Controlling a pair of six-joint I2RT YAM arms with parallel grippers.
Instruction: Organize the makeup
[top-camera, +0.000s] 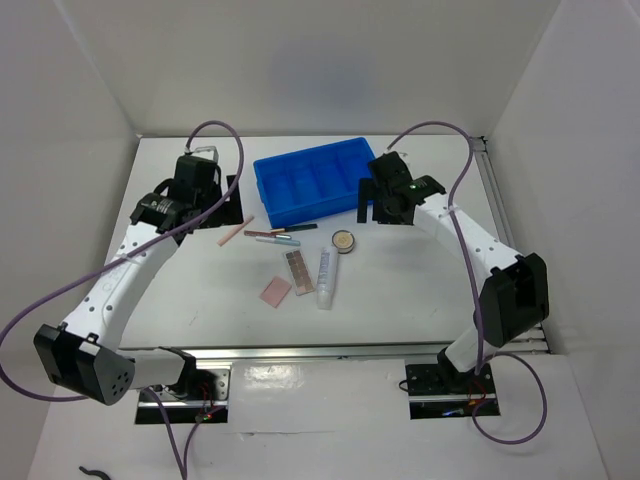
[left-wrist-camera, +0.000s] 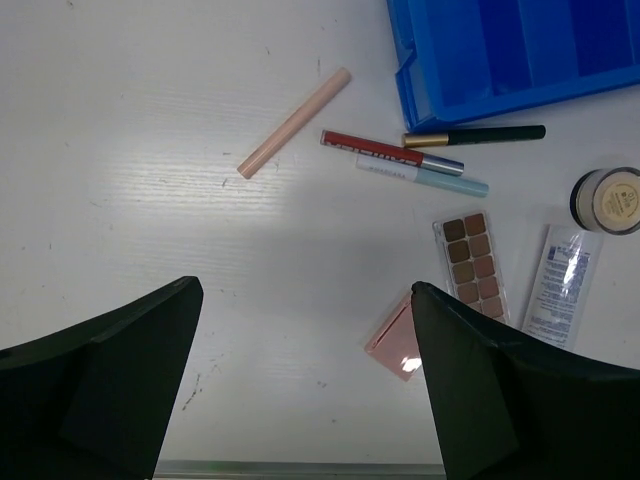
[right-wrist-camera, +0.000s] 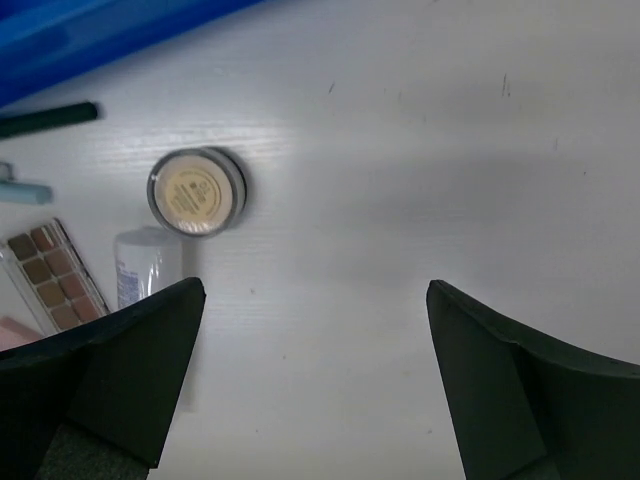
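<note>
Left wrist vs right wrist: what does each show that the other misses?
Left wrist only: pink pencil, red stick, the dividers inside the blue tray, and the left fingers, spread open. Right wrist only: the right fingers, spread open, and bare table beyond the round compact. Both: the tray's edge, dark pencil, blue pencil, compact, brown palette, clear-white tube; the pink square is just a sliver at the right wrist view's edge.
</note>
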